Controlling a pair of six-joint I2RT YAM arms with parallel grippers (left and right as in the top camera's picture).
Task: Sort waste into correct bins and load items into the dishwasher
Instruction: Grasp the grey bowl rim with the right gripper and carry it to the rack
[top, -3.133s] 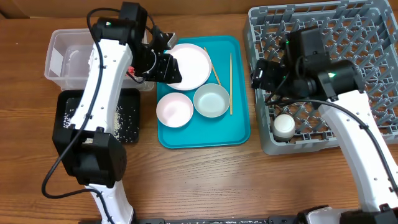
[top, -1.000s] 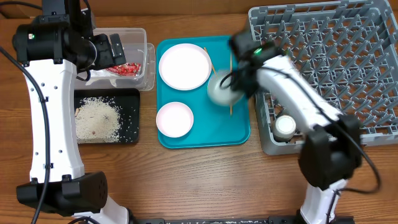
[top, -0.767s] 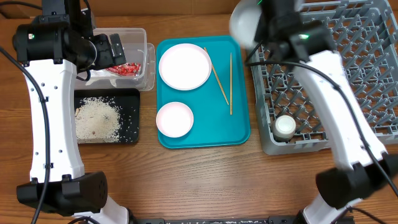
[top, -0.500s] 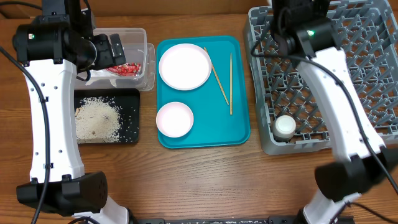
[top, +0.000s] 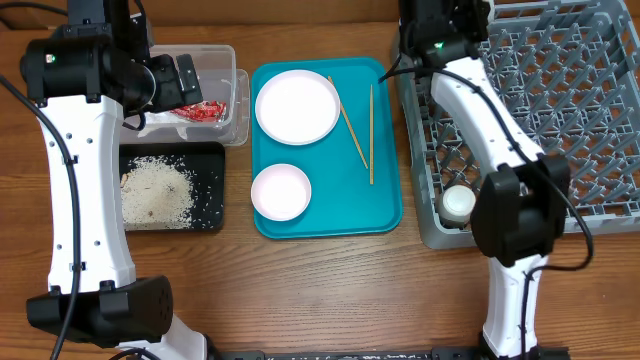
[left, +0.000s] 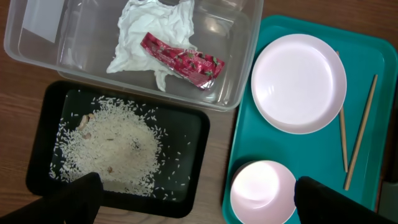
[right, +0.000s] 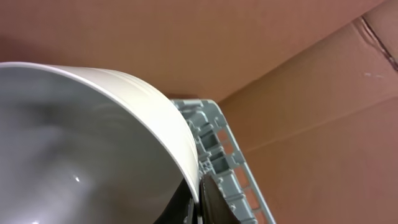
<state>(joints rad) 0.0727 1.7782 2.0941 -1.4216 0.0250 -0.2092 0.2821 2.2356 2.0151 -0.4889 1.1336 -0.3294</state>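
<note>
The right claw (right: 200, 202) is pressed together on the rim of a pale grey-blue, glossy round bowl (right: 93, 137). The bowl is tipped on edge so that its smooth hollow faces the wrist camera, and two dark fingertips show at the rim's 5 o'clock. Close behind it is a corner of the large square grey plastic dish rack (top: 560, 110), with its lattice base and rows of upright pegs, and past that brown cardboard (right: 280, 93). From overhead this arm reaches to the rack's 11 o'clock corner, where the bowl itself is hidden. A small white cup (top: 458, 203) stands near the rack's 7 o'clock corner.

The left claw (left: 208, 202) is spread wide and holds nothing, hanging above the bins and a teal rectangular serving tray (left: 311, 155). At its 11 o'clock a clear rectangular plastic tub (left: 249, 50) holds a crumpled white paper napkin (left: 149, 31), with a shiny red crumpled wrapper (left: 183, 59) lying across its edge. At 9 o'clock a shallow black rectangular plastic tray (left: 193, 162) carries a heap of whitish rice-like scraps (left: 118, 146).

On the teal tray, a large pale pink-white round plate (left: 298, 83) sits at 12 o'clock and a smaller pale pink-white round bowl (left: 262, 193) at 7 o'clock. Two thin wooden chopsticks (left: 359, 134) lie along the 3 o'clock side. Everything rests on a brown wooden counter (top: 330, 290).
</note>
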